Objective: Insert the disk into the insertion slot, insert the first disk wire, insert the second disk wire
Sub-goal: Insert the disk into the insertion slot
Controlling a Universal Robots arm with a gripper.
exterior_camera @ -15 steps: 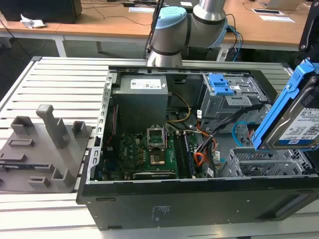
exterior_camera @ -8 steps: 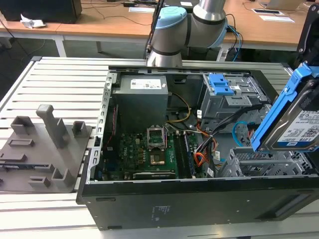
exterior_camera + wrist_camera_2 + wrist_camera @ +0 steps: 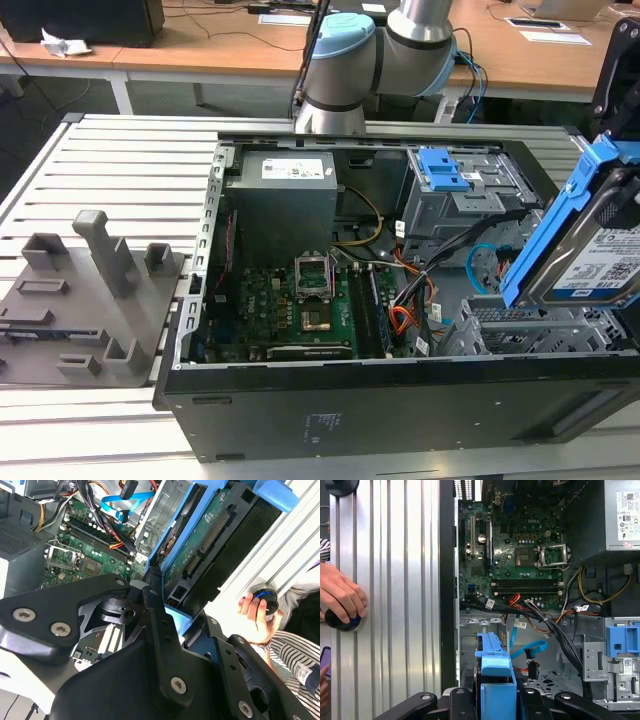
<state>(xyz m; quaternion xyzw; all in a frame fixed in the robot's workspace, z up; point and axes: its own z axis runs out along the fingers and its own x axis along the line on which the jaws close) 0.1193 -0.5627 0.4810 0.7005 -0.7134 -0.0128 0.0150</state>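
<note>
The disk point(image 3: 603, 250) runs off the exterior view's right edge.

A robotics lab: a robot arm point(image 3: 350, 60) stands at a slotted aluminium table point(image 3: 120, 160) bearing an open computer tower point(image 3: 400, 400); wooden desks point(image 3: 200, 55) strewn with cables and papers stand behind.

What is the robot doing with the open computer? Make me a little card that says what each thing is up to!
end effector: shut on the disk, gripping its blue carrier
disk: held in the air, tilted, over the case's end at the exterior view's right; not yet in the slot
insertion slot: grey perforated bay just below the disk, no disk in it
computer case: open, green motherboard showing
blue cable: lying inside the case, apart from the disk
person's hand: resting on a round black-and-blue knob on the slatted table
</note>
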